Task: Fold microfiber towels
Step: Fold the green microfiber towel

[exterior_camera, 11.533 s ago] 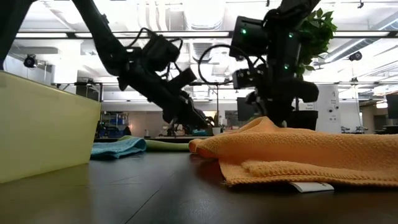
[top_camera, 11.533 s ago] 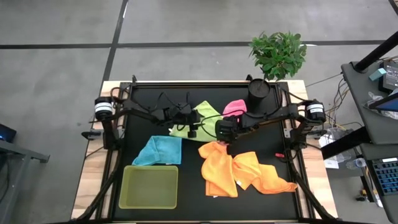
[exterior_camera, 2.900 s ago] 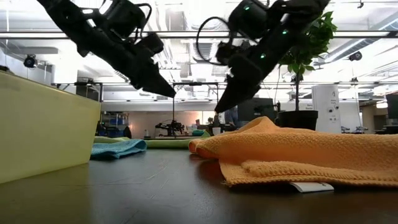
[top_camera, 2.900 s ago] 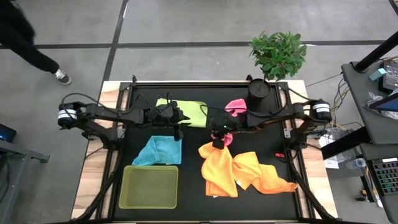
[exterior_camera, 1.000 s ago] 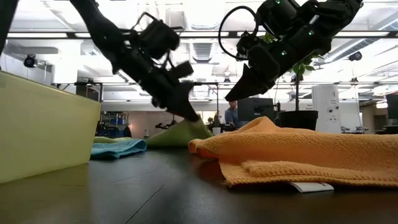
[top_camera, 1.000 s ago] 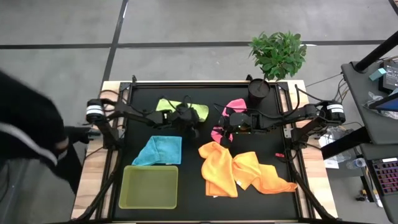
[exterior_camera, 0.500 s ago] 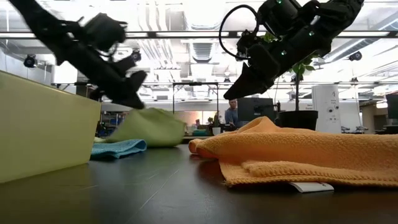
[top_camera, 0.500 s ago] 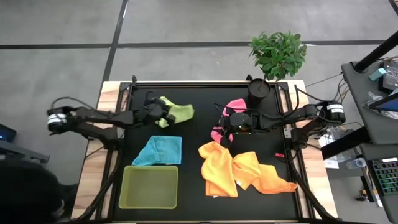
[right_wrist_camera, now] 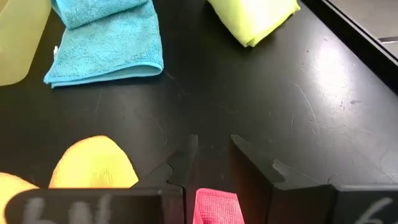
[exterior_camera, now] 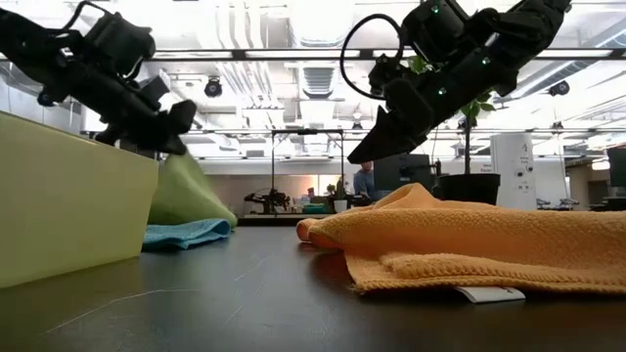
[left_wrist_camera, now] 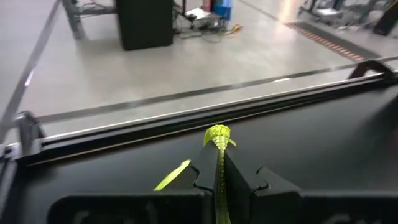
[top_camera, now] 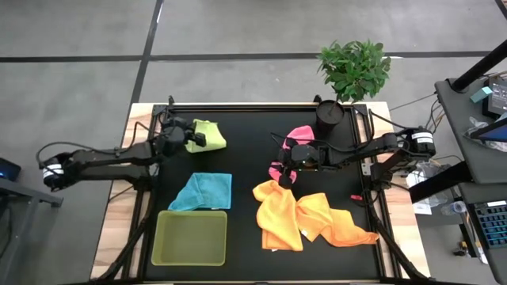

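Note:
My left gripper (top_camera: pixel 192 139) is at the table's far left, shut on a lime green microfiber towel (top_camera: pixel 207 136). The towel spreads down from it in a cone (exterior_camera: pixel 188 196). My right gripper (top_camera: pixel 282 177) hovers mid-table over the edge of the orange towels (top_camera: pixel 305 218), with the pink towel (top_camera: pixel 299 136) in its jaws. A folded light blue towel (top_camera: pixel 204 190) lies flat near the left. My left gripper pinches a thin bunched ridge of the lime green towel (left_wrist_camera: pixel 217 146) between its two fingers. The fingers come from the table's left, slanting slightly down. The towel hangs below and beyond them, with its lower end at table level. My right gripper has a pink fold (right_wrist_camera: pixel 214 208) far back between its fingers, whose tips (right_wrist_camera: pixel 188 148) stand apart with bare table between them. It slants down from the table's right. The arm hides the cloth between this fold and the rest of the towel.
A translucent lime-green tray (top_camera: pixel 190 237) stands at the near left, and its wall (exterior_camera: pixel 68 196) fills the left of the low view. A black pot with a plant (top_camera: pixel 329 117) stands at the far right. Bare black table lies between the blue and orange towels.
My left gripper has swept from the table's middle toward the far left corner, rolling as it went. It has carried the lime green towel along, which now hangs bunched there. My right gripper has moved and turned.

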